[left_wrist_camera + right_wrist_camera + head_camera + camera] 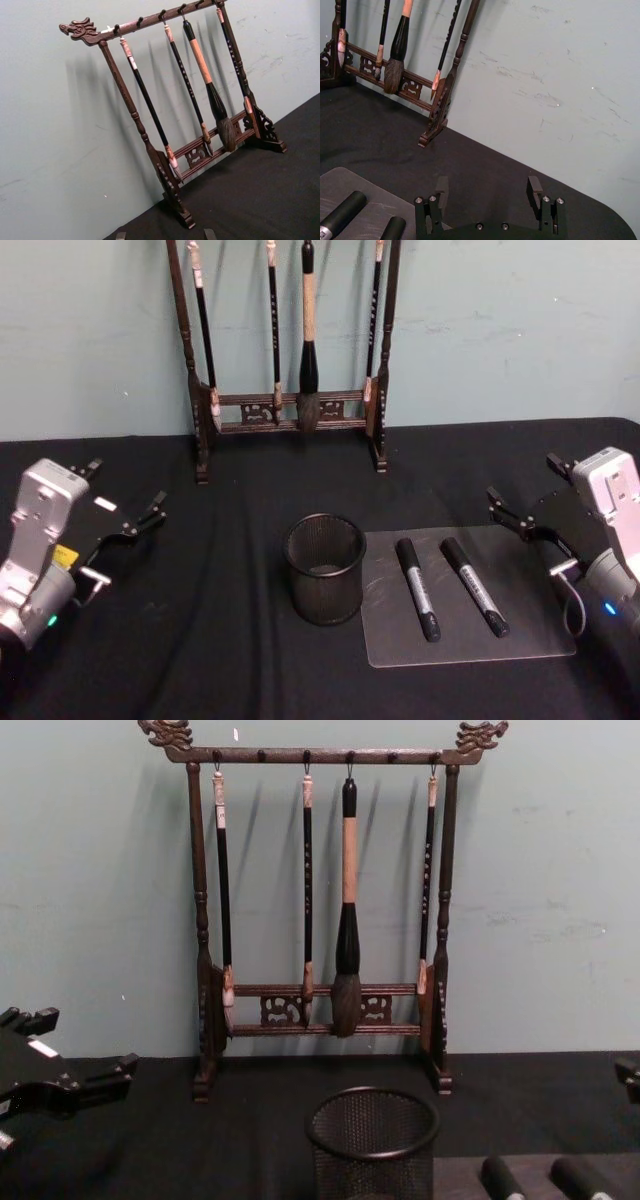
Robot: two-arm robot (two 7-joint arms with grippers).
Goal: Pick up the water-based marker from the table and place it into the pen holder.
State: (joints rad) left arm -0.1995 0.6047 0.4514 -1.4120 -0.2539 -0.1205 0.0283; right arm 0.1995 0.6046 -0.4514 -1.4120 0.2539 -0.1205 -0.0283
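Right gripper (522, 477) is open wide and holds nothing; it hovers over the table (200, 640) at the right edge, fingers pointing in and away from the robot. In the right wrist view both fingers (441, 189) stand far apart with bare cloth between them.

Left gripper (127, 488) mirrors that at the left edge: spread open, empty, off the cloth.

Two markers lie side by side, apart, on a clear mat (470, 640), both capped, black with grey labels. The right marker (474, 586) is just inboard of the right gripper and nearer the robot than its fingertips. The left marker (417, 590) is one step further from that gripper, roughly parallel to the first.

Pen holder (324, 568) stands upright, touching or just off the mat's far-from-right-gripper edge. It sits between the two grippers, closer to the right one. Mesh cup, nothing visible inside.

Brush rack (290, 370) is ahead of both grippers at the table's back, against the wall (520, 320), with four brushes (308, 320) hanging.
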